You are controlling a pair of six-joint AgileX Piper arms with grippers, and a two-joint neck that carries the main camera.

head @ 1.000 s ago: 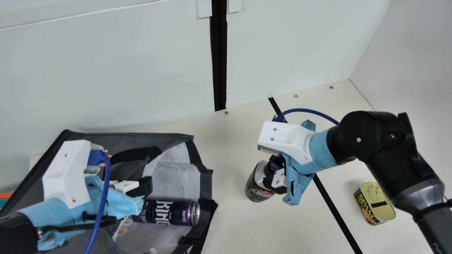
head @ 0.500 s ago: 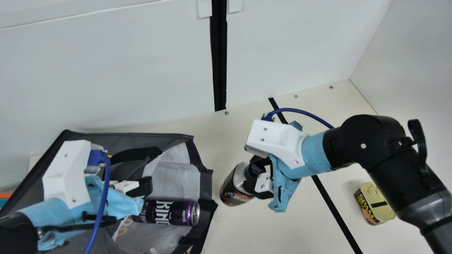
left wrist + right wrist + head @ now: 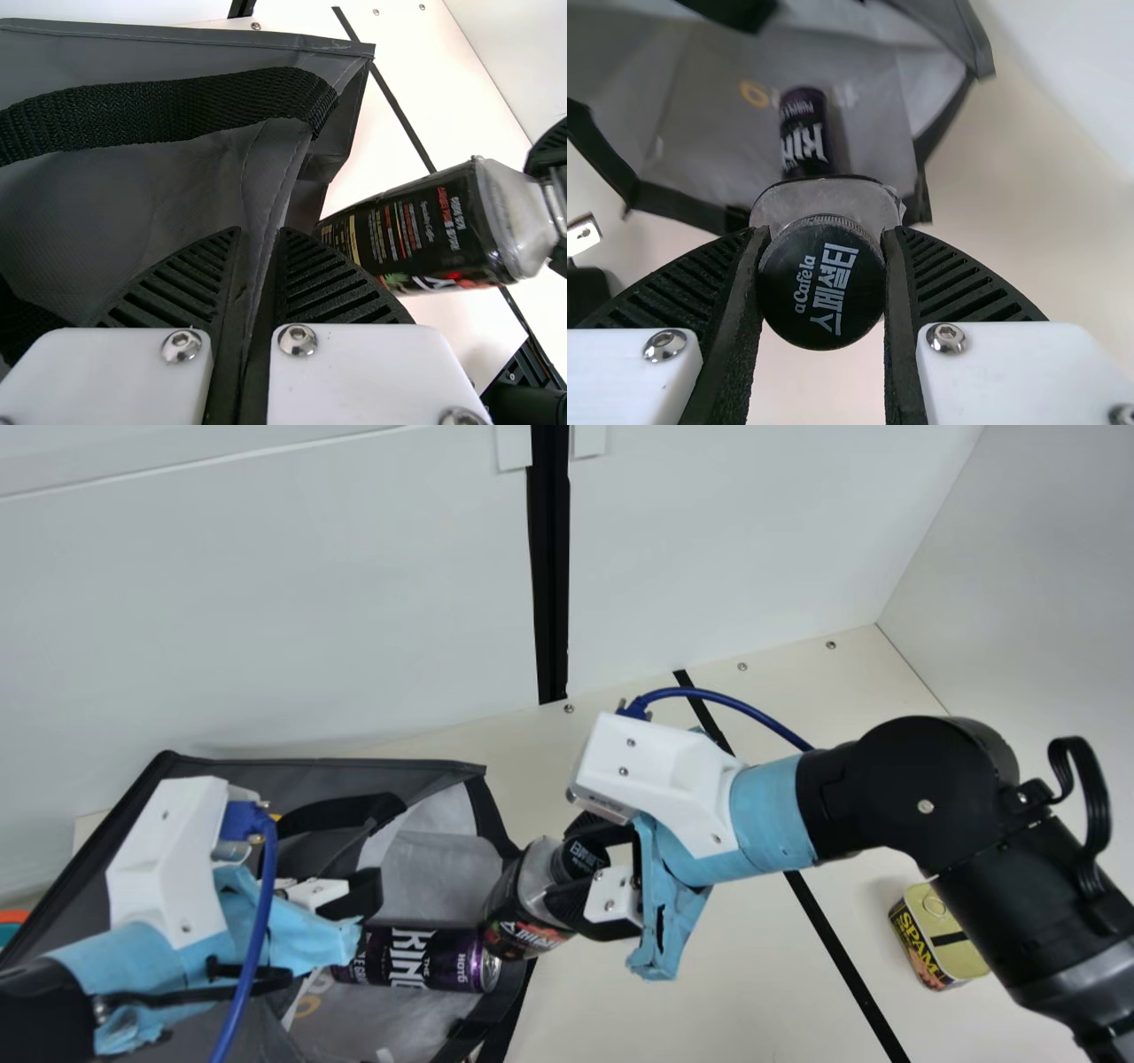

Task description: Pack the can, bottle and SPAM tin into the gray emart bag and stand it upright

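The gray emart bag [image 3: 407, 769] lies open on its side, with the purple can [image 3: 416, 958] inside near its mouth. My left gripper [image 3: 350, 895] is at the bag; in the left wrist view, my left gripper [image 3: 259, 266] is shut on the bag's fabric. At the bag's mouth my right gripper [image 3: 580, 872] holds the dark bottle [image 3: 523, 908] by its neck, tilted, base toward the opening. In the right wrist view, my right gripper [image 3: 822, 266] has its fingers on either side of the black cap [image 3: 822, 305]. The SPAM tin [image 3: 939, 939] stands at the right.
White walls [image 3: 266, 602] rise behind the table [image 3: 726, 992] and on its right. A black strip [image 3: 828, 930] crosses the table between bag and tin. An orange and teal item [image 3: 11, 923] shows at the far left edge.
My right arm has moved left with the bottle, from over the table to the bag's mouth, and the bottle has tilted further. The left arm and the bag have stayed still.
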